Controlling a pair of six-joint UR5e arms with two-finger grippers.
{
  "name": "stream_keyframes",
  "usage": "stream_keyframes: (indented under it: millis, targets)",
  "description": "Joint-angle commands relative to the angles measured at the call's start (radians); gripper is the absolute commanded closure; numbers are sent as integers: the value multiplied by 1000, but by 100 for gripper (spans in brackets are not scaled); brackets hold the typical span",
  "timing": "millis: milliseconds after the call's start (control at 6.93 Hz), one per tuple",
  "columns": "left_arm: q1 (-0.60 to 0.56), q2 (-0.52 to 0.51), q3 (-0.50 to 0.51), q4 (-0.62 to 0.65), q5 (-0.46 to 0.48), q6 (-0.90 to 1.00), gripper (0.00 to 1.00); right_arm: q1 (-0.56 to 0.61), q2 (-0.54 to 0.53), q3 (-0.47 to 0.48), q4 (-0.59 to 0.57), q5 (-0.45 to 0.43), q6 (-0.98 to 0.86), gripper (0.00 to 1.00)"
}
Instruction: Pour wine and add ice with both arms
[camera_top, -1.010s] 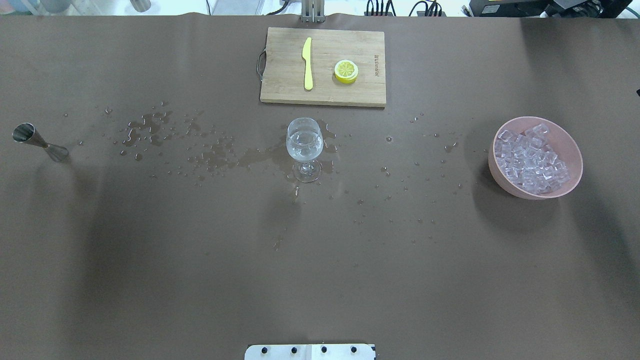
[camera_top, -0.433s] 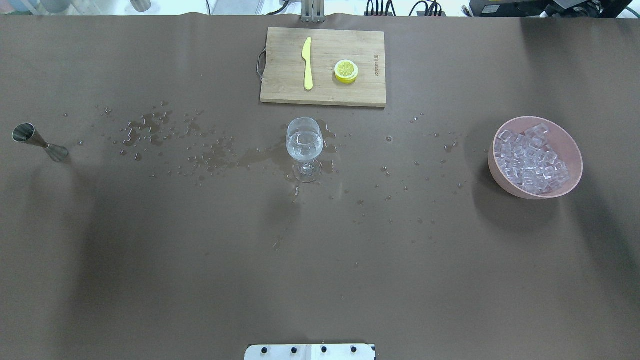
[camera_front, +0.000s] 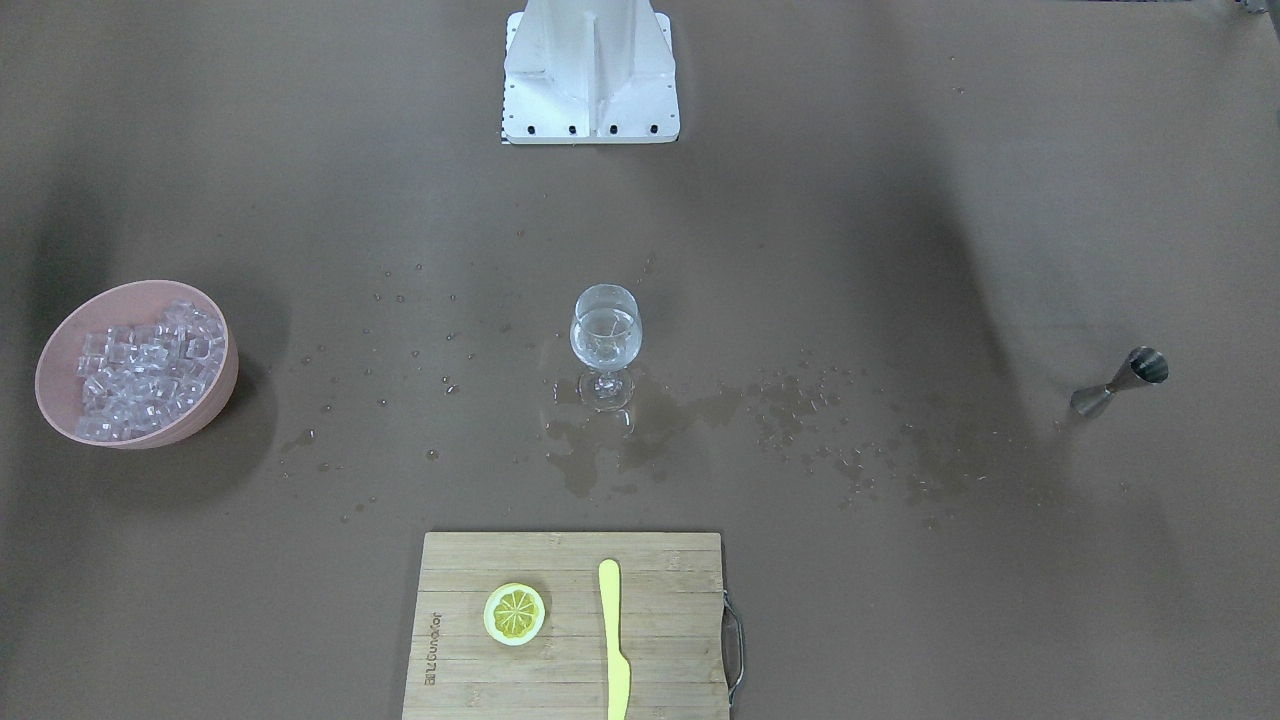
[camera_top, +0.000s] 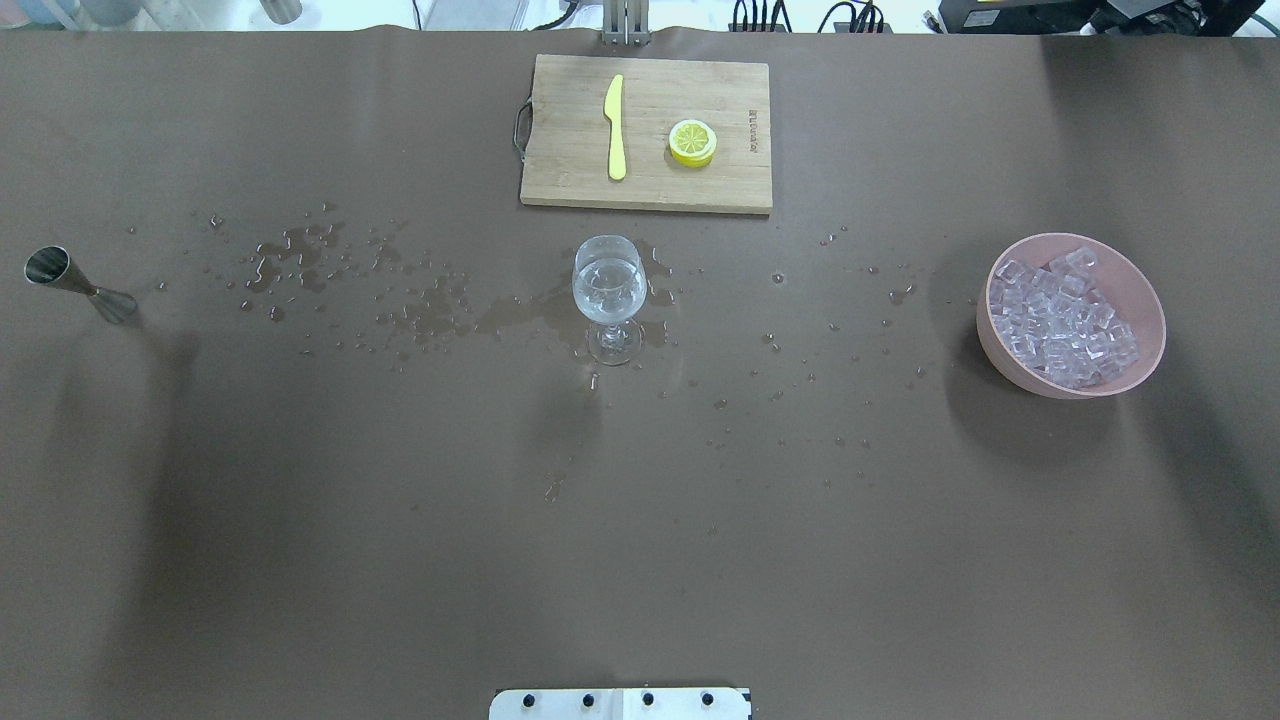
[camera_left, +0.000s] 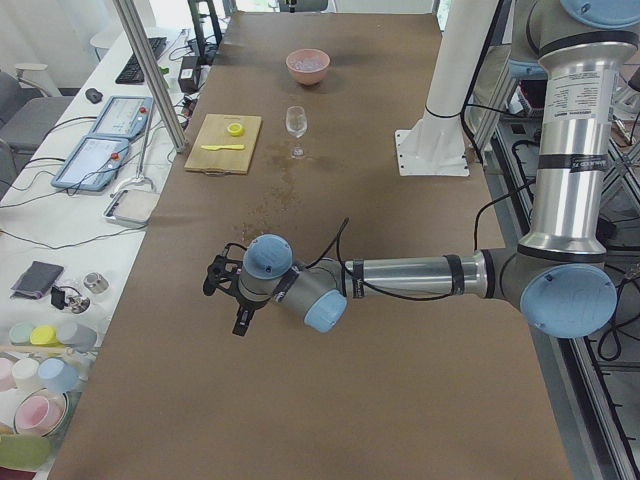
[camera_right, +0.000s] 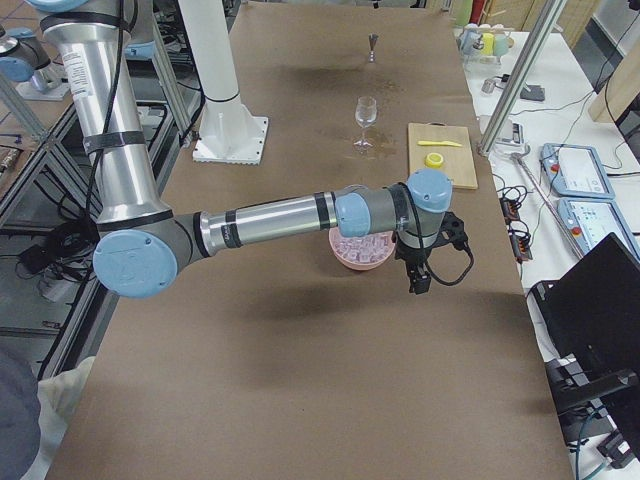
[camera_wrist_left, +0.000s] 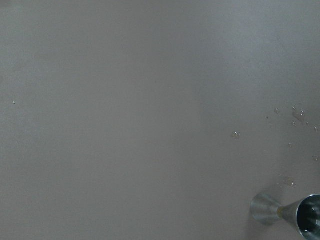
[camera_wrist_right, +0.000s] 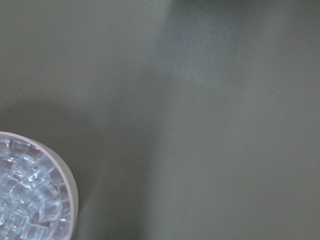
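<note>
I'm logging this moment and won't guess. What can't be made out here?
Left gripper: only in the left side view, small, dark; open or shut unclear.
Right gripper: only in the right side view; likewise.
Jigger: cut off by the left wrist view's corner; contents dark.
Glass: too small and clear in every view to tell what it holds.
Bowl: in the right side view, rim partly behind the right arm.

The glass (camera_top: 609, 295) stands alone in the middle of the table (camera_top: 400, 560); there is wide open room on both sides of it and on the robot's side too; the board (camera_top: 570, 170) lies close behind it, so that gap is narrow; the bowl (camera_top: 1125, 275) sits far off to the right; the metal cup (camera_top: 80, 286) stands far off to the left; the way from each to the glass is open; only wet spots (camera_top: 300, 250) lie there.
</note>
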Motion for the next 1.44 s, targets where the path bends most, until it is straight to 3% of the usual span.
stream_keyframes:
  millis: [0,433,1010,1155,1299]
  targets:
    - [1,11,-5,-77,-2,-32,2,1,-1,-1,-1,-16,-3,0]
    - [2,64,-5,-254,0,-46,2,0,-21,17,11,-10,16,0]
    - [31,61,-6,-416,4,-128,2,1,-28,55,9,7,49,0]
    - [78,61,-3,-499,19,-248,2,1,-33,77,12,39,141,0]
    - [141,64,3,-604,115,-356,2,1,-39,126,14,108,213,0]
